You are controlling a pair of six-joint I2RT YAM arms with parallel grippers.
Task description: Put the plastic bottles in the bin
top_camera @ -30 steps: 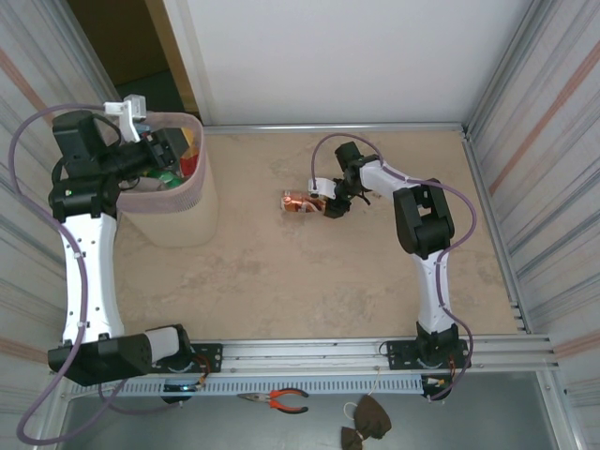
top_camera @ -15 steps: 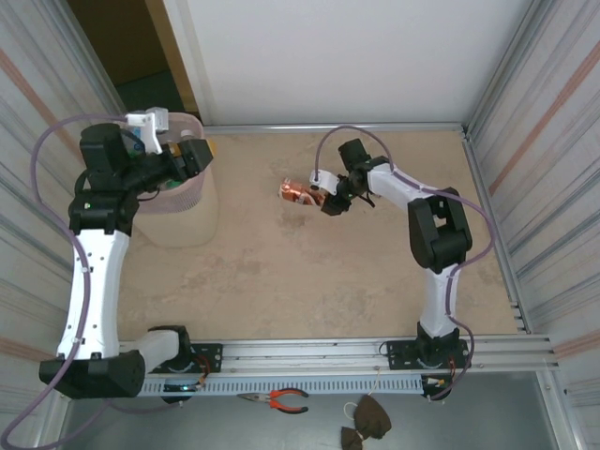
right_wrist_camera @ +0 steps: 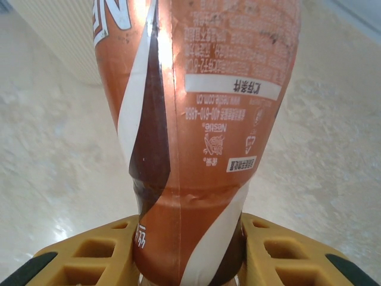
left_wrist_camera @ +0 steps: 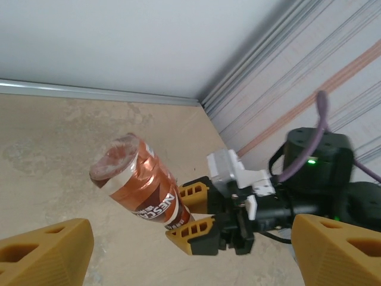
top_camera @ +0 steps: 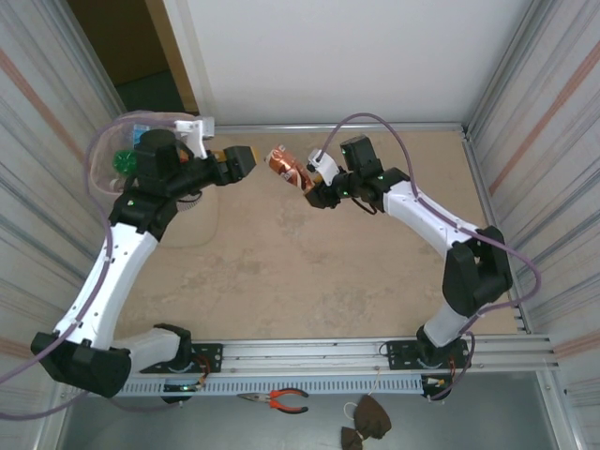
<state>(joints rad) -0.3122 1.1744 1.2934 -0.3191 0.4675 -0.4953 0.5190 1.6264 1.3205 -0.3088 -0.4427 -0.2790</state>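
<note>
The right gripper [top_camera: 307,181] is clenching the neck of a copper-brown bottle [top_camera: 284,165], holding it tilted in the air above the bench [top_camera: 328,272]. The left gripper [top_camera: 239,161] is gaping wide and empty, facing that bottle, just beside the bin [top_camera: 155,115]

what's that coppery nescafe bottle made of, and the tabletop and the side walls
Nescafe bottle: looks like plastic under a glossy copper-brown shrink sleeve; highlights glint and the film creases at the neck.
Tabletop: matte beige, mottled like stone or laminate; cannot tell which.
Side walls: striped pale sheet, likely cloth, with grey and salmon stripes.
</note>
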